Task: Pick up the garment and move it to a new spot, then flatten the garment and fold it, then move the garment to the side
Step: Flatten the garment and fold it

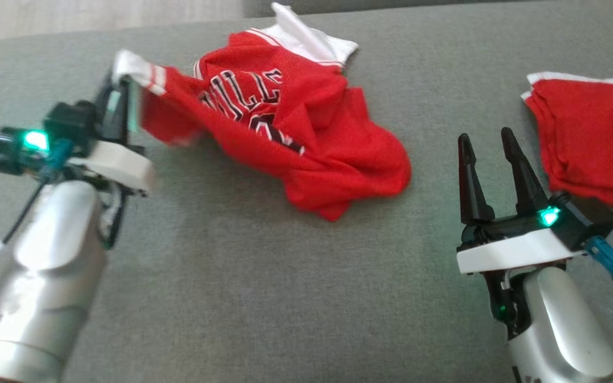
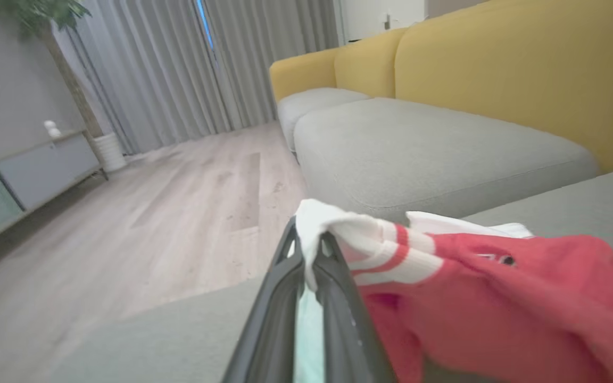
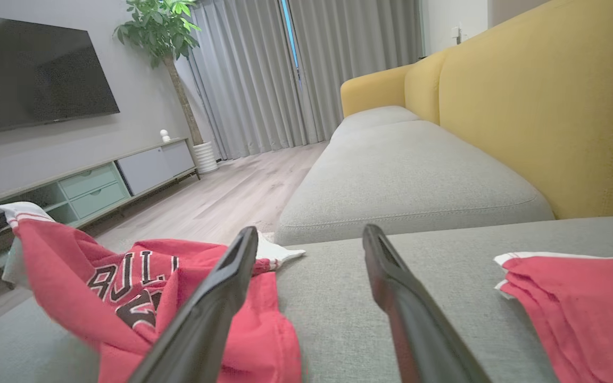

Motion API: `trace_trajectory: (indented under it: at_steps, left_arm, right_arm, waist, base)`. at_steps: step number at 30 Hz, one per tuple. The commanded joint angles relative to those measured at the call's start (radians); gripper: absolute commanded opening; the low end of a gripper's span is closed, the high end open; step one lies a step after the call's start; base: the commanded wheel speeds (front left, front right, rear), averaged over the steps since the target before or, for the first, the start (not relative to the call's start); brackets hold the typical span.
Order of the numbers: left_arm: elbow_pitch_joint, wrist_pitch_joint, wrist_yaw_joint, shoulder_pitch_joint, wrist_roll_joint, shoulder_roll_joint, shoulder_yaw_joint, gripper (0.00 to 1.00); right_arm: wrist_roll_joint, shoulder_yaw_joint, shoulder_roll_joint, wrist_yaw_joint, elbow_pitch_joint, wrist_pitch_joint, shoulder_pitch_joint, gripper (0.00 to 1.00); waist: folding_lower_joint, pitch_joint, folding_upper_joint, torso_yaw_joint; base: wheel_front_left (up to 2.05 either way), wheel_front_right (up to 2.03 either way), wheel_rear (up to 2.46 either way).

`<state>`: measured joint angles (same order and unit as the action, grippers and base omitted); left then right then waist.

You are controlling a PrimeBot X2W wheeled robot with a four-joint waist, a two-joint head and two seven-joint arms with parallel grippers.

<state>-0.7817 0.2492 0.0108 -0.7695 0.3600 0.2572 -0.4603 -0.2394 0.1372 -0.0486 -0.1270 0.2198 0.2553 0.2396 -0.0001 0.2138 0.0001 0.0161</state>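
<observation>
red jersey (image 1: 328, 149) with black white-edged letters "ull" on its front, print below too crumpled to read

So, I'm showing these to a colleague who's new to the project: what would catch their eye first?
The crumpled red jersey in the middle of the grey cushion, one white-striped edge pinched and raised by the left gripper. Next, the right gripper, open at lower right, beside a folded red garment at the cushion's right edge.
</observation>
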Motion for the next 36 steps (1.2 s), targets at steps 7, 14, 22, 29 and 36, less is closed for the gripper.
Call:
trace_trajectory:
  at_steps: [7, 14, 22, 29, 36]
  left_arm:
    - [0.158, -0.05, 0.065, 0.053, -0.052, 0.204, 0.029, 0.0]
    - [0.238, -0.111, 0.105, 0.193, -0.019, 0.243, 0.042, 1.0]
    - [0.367, -0.027, 0.163, 0.277, 0.053, 0.166, 0.095, 1.0]
    - [0.472, 0.011, 0.154, 0.374, 0.052, 0.066, 0.077, 1.0]
    - [0.545, 0.012, 0.129, 0.457, 0.011, -0.029, 0.11, 1.0]
  right_arm:
    - [-0.024, 0.024, -0.002, -0.004, -0.023, 0.006, 0.001, 1.0]
    - [-0.023, 0.026, -0.002, -0.004, -0.014, 0.006, -0.005, 1.0]
    - [-0.009, 0.028, -0.002, -0.004, -0.005, 0.006, -0.004, 1.0]
    - [0.002, 0.018, -0.002, -0.004, -0.006, 0.006, -0.024, 1.0]
    - [0.01, 0.012, -0.002, -0.004, -0.012, 0.006, -0.03, 1.0]
  waist:
    - [0.0001, -0.026, -0.0001, 0.049]
    - [0.0001, -0.034, -0.0001, 0.067]
    - [0.0001, -0.058, -0.0001, 0.058]
    - [0.0001, -0.072, -0.0001, 0.05]
    - [0.0001, -0.061, -0.0001, 0.054]
  base:
    - [0.0, 0.0, 0.0]
    - [0.0, 0.0, 0.0]
    - [0.0, 0.0, 0.0]
    - [0.0, 0.0, 0.0]
    - [0.0, 0.0, 0.0]
